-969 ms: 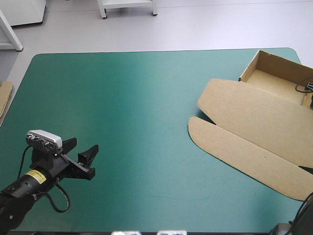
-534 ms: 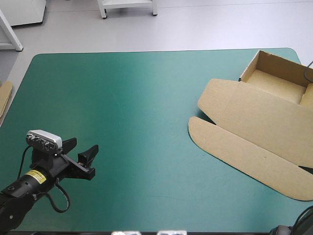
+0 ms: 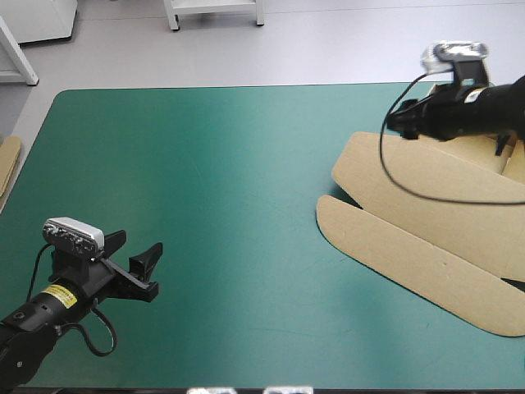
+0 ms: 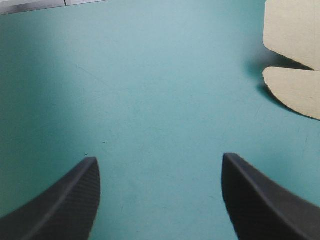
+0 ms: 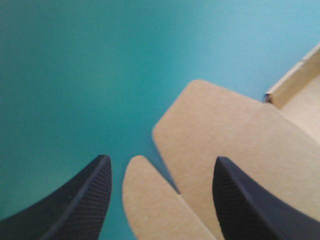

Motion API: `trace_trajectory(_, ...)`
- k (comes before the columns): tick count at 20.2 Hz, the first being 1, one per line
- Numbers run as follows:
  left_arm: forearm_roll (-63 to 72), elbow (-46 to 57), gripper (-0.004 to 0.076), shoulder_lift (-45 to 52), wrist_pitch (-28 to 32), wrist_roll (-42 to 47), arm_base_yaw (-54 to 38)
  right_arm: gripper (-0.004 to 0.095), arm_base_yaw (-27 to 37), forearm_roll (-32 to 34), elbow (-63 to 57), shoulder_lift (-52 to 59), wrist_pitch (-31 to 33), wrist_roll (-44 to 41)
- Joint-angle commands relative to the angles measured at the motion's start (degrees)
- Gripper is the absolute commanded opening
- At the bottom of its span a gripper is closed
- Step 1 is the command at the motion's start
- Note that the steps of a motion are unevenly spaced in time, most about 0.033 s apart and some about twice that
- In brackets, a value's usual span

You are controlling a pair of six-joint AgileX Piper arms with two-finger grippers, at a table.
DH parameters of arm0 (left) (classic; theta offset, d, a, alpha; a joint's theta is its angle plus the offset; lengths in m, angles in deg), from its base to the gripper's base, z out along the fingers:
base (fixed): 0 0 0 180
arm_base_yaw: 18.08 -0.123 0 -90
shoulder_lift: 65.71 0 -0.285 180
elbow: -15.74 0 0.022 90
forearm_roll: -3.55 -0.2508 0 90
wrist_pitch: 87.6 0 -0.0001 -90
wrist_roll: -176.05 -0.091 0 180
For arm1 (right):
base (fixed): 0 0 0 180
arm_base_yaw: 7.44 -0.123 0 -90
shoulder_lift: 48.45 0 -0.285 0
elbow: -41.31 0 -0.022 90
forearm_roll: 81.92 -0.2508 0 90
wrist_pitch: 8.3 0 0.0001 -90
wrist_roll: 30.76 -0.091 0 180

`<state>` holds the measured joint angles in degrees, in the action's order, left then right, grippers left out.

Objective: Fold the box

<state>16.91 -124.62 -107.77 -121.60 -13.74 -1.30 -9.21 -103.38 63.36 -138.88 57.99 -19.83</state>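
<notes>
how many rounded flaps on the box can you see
2, both on the box's side toward the table's middle: one flap nearer the far edge, the other just nearer the robot. The right arm may hide more.

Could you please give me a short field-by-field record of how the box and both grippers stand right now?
box: brown, at the right of the teal-green cover; lid and rounded flaps lying flat; tray end mostly hidden by the right arm
left gripper: open, empty, over bare cover near its near-left corner, far from the box
right gripper: open, empty, above the box's rounded flaps
other: more board beside the cover's left edge
</notes>
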Motion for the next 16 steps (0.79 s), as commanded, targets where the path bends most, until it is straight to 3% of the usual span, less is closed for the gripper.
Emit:
trace_trajectory(1, 0.7, -1.6, 0.0494, 0.0, 4.2, 0.3, 0.1, 0.0531, -13.1, 2.3, -11.4, 11.2, -11.3, 0.0)
trace_trajectory(2, 0.7, -1.6, 0.0494, 0.0, 4.4, 0.3, 0.1, 0.051, -15.3, 2.3, -14.6, 13.0, -14.0, -0.1)
trace_trajectory(3, 0.7, -1.6, 0.0494, 0.0, 4.4, -0.2, 0.1, 0.0473, -20.2, 3.0, -23.0, 17.4, -20.7, -1.3)
trace_trajectory(6, 0.7, -1.6, 0.0494, 0.0, 3.9, -0.2, 0.1, 0.0466, -27.0, 2.9, -40.8, 26.2, -32.2, -4.4)
trace_trajectory(10, 0.7, -1.6, 0.0494, 0.0, 3.9, -0.2, 0.1, 0.0467, -28.0, 2.7, -57.4, 34.3, -42.0, -5.1)
trace_trajectory(12, 0.7, -1.6, 0.0494, 0.0, 3.8, -0.2, 0.1, 0.0466, -28.0, 2.8, -60.3, 35.8, -45.5, -4.8)
trace_trajectory(16, 0.9, -1.6, 0.0494, 0.0, 3.6, -0.2, 0.1, 0.0467, -28.0, 2.8, -60.4, 36.1, -46.7, -4.2)
